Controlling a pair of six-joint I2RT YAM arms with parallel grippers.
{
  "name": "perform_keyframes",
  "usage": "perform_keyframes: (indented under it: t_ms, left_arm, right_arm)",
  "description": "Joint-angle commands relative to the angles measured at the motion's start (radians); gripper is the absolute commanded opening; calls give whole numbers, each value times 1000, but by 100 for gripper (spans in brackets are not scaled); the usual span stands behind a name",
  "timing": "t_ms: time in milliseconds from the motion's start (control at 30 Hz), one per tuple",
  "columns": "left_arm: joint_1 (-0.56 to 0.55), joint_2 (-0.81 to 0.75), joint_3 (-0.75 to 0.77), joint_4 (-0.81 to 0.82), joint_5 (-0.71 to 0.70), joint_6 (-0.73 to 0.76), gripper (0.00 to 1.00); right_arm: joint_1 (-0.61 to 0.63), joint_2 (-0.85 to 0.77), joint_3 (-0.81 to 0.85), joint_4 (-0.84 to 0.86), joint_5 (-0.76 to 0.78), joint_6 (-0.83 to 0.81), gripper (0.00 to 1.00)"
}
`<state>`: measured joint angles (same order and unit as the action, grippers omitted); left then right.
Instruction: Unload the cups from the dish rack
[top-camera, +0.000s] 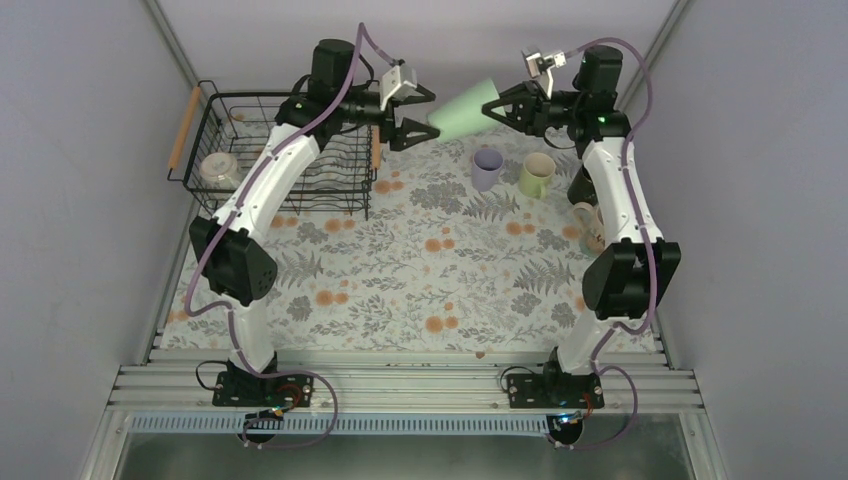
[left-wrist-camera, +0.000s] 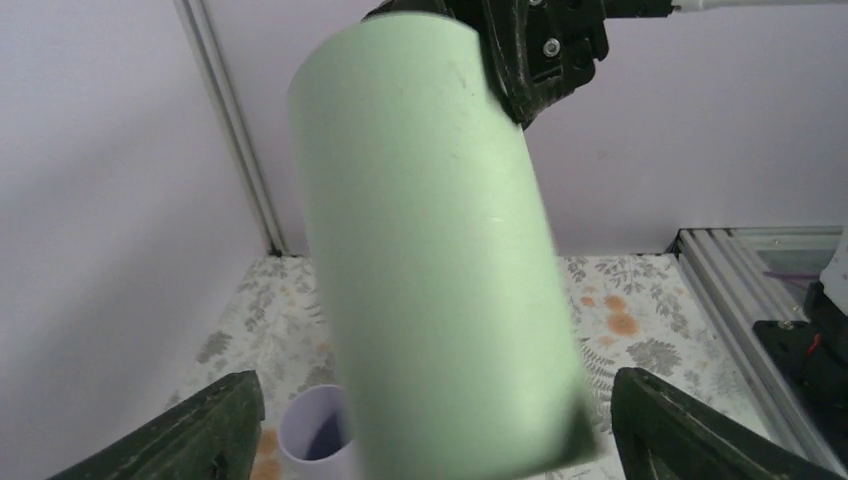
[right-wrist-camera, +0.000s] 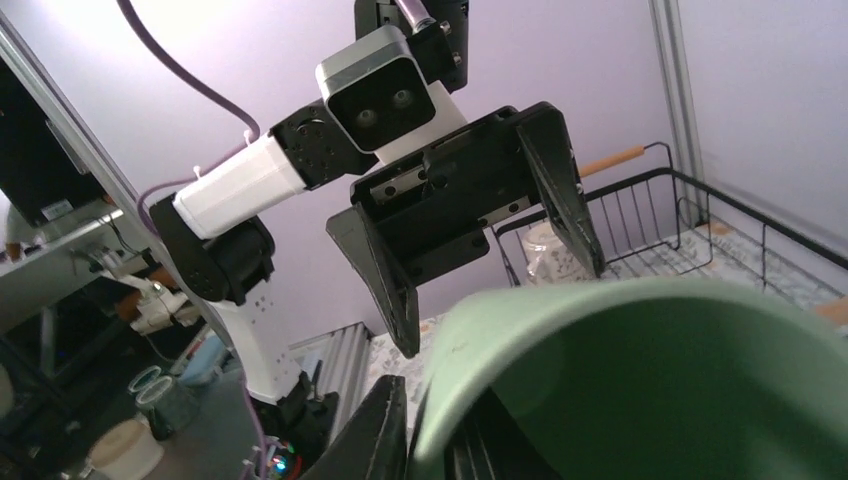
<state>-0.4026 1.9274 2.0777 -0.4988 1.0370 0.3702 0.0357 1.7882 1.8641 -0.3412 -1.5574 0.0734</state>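
Between the 2 arms, above the far side of the table (top-camera: 420, 275), the mint green cup (top-camera: 465, 108) hangs with its long axis near level, mouth toward the right gripper (top-camera: 503, 106) and base toward the left gripper (top-camera: 418, 118). The right gripper pinches the rim, 1 finger inside. The left gripper stands wide, fingers clear of the base. The dish rack (top-camera: 245, 97) lies well apart, leftward. Judged: the right arm carries the cup alone.

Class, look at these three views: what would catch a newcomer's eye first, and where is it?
The mint green cup, held tilted in mid-air at top centre by the right gripper, with the open left gripper at its other end. Next, the black dish rack at far left, one patterned cup inside.
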Motion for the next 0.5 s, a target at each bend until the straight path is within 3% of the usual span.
perform_keyframes:
  t_ms: [0,67,267,467]
  left_arm:
    - [-5,-12,30,-82,-15,75,91]
    - [1,-17,52,-118,-46,95,100]
    - [59,-61,129,-225,-125,154,100]
    - [82,-108,248,-328,-447,273,100]
  right_arm:
    - [-11,-39,-52,114,-215,101,6]
    - [-17,-50,-88,131,-215,120,3]
    - [-79,-117,-276,394,-216,316,2]
    - [-153,-118,-390,673,-216,486,3]
